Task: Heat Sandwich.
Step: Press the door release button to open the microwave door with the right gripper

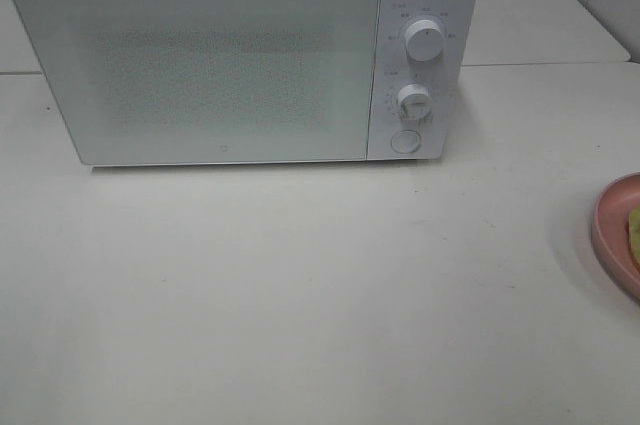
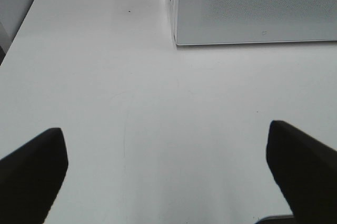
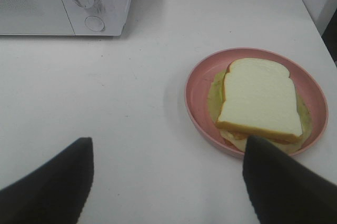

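White worktop (image 1: 300, 295), clean, against a pale wall. Microwave (image 1: 220, 55) stands at the back left, door shut. Left gripper (image 2: 164, 132) hovers over bare worktop before the microwave's left corner, jaws wide and empty. Right gripper (image 3: 168, 145) is likewise spread wide, holding nothing. Sandwich (image 3: 258, 100) lies on a pink plate (image 3: 197, 95) at the worktop's right edge, just beyond the right gripper. Assessment: light, soft, easily crushed, layers liable to slide. Grip gently across the crust edges, low enough to catch both slices.
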Action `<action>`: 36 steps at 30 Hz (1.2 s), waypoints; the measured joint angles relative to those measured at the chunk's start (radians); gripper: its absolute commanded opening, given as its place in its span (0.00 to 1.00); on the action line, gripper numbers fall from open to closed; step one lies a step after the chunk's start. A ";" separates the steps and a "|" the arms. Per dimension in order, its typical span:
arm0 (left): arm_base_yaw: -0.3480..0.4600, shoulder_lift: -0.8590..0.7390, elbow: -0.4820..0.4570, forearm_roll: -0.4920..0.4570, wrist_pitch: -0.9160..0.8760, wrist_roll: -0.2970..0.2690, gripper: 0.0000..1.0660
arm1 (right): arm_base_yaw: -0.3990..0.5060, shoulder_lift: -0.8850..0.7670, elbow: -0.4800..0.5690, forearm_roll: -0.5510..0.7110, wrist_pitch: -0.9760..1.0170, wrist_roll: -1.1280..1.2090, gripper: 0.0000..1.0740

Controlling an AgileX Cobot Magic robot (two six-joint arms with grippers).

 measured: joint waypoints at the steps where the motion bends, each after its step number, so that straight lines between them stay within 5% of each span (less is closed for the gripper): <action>1: 0.000 0.000 0.000 0.000 0.000 0.000 0.92 | 0.000 0.000 0.000 0.000 0.000 0.000 0.70; 21: 0.000 0.000 0.000 0.000 0.000 0.000 0.92 | 0.000 0.002 -0.009 0.002 0.000 0.000 0.70; 36: 0.000 0.000 0.000 0.000 0.000 0.000 0.92 | 0.000 0.235 -0.039 0.004 -0.171 0.000 0.70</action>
